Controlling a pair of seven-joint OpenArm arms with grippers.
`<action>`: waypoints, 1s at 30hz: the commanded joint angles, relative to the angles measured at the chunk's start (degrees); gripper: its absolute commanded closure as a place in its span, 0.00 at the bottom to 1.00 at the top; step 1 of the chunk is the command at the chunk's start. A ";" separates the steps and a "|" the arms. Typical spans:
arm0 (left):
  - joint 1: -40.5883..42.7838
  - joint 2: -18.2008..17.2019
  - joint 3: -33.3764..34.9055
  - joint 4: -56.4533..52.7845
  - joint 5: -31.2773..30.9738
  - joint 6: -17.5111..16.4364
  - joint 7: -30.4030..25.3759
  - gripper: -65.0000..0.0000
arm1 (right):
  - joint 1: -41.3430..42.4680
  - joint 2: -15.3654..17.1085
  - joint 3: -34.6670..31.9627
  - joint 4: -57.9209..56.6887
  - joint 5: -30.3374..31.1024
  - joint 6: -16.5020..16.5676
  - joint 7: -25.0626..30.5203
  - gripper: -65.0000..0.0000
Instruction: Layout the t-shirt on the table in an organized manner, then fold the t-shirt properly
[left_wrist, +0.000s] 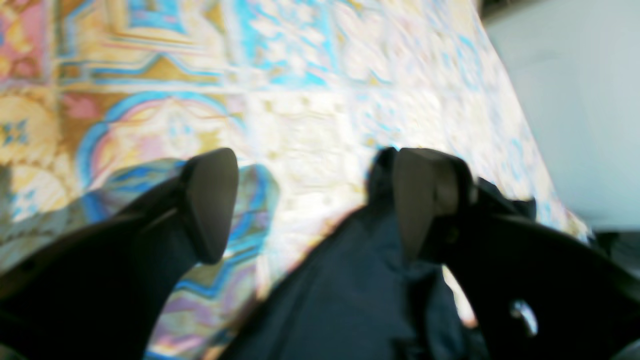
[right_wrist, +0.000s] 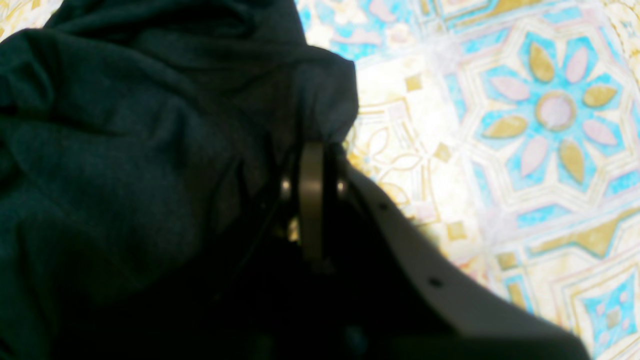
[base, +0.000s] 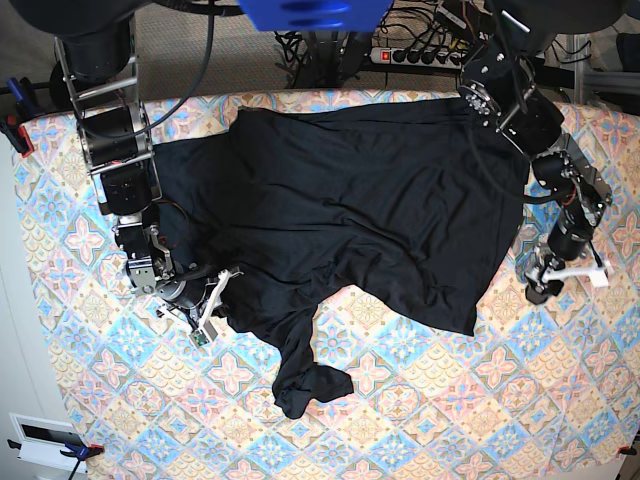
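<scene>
The tiled pastel surface (base: 420, 400) fills most of the base view, a cable and a power strip (base: 420, 52) at its lower left corner, and the black t-shirt (base: 350, 200) sprawls across its upper middle. At lower left, the right gripper (base: 200, 290) has its jaws clamped on the shirt's edge. At right, the left gripper (left_wrist: 310, 200) has jaws spread wide, one finger (left_wrist: 420, 200) against the fabric.

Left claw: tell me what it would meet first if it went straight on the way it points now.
Probably the table. The left claw is open, and patterned cloth fills the view between and ahead of its fingers. The black t-shirt lies by one finger, not ahead. Blur leaves depth unclear.
</scene>
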 joint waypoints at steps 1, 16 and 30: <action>-0.94 -0.84 -0.07 -1.43 -0.31 -0.28 -1.99 0.31 | 0.78 0.07 -0.12 0.11 -1.11 0.87 -2.23 1.00; -10.96 0.74 0.02 -24.73 6.20 2.36 -7.79 0.31 | 0.78 0.07 -0.12 0.11 -1.20 0.87 -2.32 1.00; -16.06 6.28 7.31 -27.63 17.54 12.03 -7.71 0.31 | 0.78 0.07 -0.12 0.11 -1.20 0.87 -2.40 1.00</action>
